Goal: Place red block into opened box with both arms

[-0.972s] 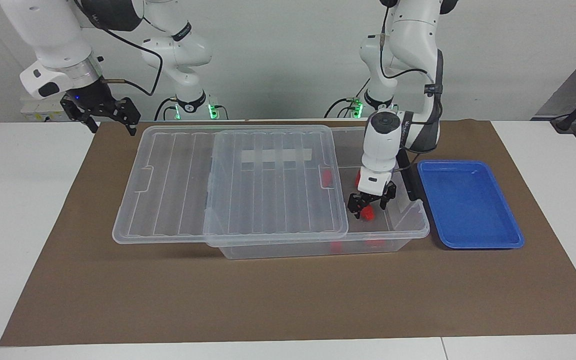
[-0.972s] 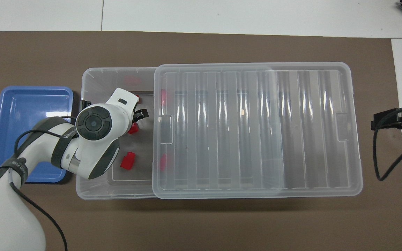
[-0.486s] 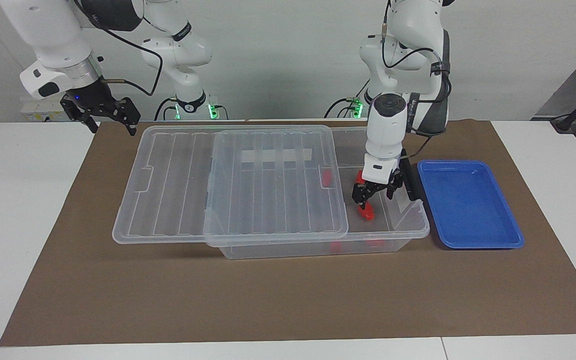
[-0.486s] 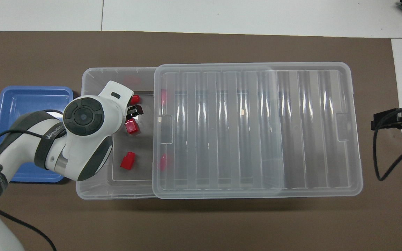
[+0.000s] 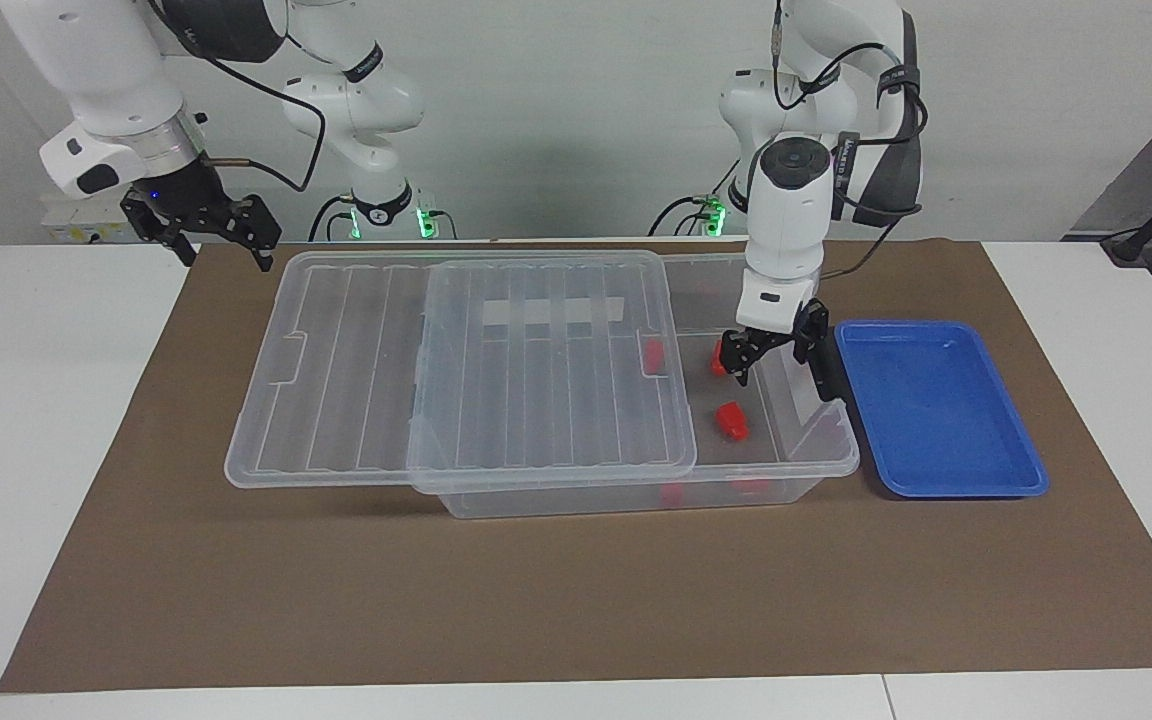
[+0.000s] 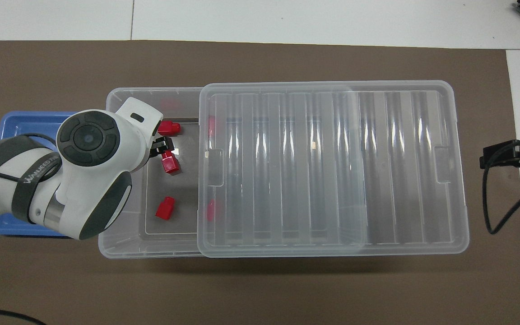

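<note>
Surface: a white tabletop (image 5: 56,420) is covered by a brown mat (image 5: 556,590); a pale wall is seen past the arm bases in the facing view.

Box (image 5: 806,450): clear plastic, set on the mat. Its ribbed lid (image 5: 456,370) is slid toward the right arm's end of the table, so the box end toward the left arm is left uncovered. A blue tray (image 5: 936,410) is placed just beside that uncovered end.

Red blocks: three are catalogued on the uncovered box floor. One red block (image 5: 731,421) (image 6: 165,208) lies nearest the robots in the overhead view; a second (image 6: 170,163) lies under the left end effector; a third (image 6: 169,128) lies farthest from the robots. Further red patches are seen through the lid edge.

Left end effector (image 5: 774,352) (image 6: 163,145): raised over the uncovered part of the box, fingers spread apart, nothing gripped.

Right end effector (image 5: 206,232) (image 6: 513,155): held in the air past the lid's end toward the right arm, fingers apart, nothing gripped; this arm is waiting.

View differences: the first and third blocks are shown clearly only from overhead; the height of the left end effector above the blocks is shown only in the facing view.
</note>
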Controlling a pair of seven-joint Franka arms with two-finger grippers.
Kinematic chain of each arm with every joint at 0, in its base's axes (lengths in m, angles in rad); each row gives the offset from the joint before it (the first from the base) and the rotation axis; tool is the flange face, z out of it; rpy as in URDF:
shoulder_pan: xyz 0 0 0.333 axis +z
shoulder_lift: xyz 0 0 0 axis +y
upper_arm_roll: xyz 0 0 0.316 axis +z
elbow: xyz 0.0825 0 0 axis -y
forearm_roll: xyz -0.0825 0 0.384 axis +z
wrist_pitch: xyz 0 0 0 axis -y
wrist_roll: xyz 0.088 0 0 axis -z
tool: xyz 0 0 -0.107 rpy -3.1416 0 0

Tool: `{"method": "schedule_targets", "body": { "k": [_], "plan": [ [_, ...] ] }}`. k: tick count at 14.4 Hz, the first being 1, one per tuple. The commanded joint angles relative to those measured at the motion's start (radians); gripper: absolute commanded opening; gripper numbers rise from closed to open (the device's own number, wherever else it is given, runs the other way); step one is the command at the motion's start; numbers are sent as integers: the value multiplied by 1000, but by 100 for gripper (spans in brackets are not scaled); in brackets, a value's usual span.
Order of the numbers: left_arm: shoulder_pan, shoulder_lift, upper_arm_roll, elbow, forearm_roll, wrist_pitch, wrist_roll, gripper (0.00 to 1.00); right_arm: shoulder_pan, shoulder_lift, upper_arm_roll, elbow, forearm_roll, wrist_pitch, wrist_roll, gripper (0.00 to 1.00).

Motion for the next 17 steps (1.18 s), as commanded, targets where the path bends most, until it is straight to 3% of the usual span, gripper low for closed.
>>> {"method": "schedule_targets", "body": {
  "k": [1, 3, 5, 9, 17],
  "plan": [
    [-10, -29, 8, 47, -16, -81, 47, 100, -1, -9, -1, -9, 8, 0, 17, 100],
    [6, -93, 31, 56, -58, -147, 167, 100, -1, -9, -1, -9, 8, -2, 18, 100],
    [90, -153, 38, 85, -121, -230, 318, 100, -1, -9, -1, -11, 8, 0, 18, 100],
    [212, -169, 39, 221, -125, -445, 559, 100, -1, -10, -1, -14, 8, 0, 18, 100],
    [379, -204, 47, 225, -141, -476, 871, 100, -1, -12, -1, -20, 8, 3, 20, 100]
  ]
}}
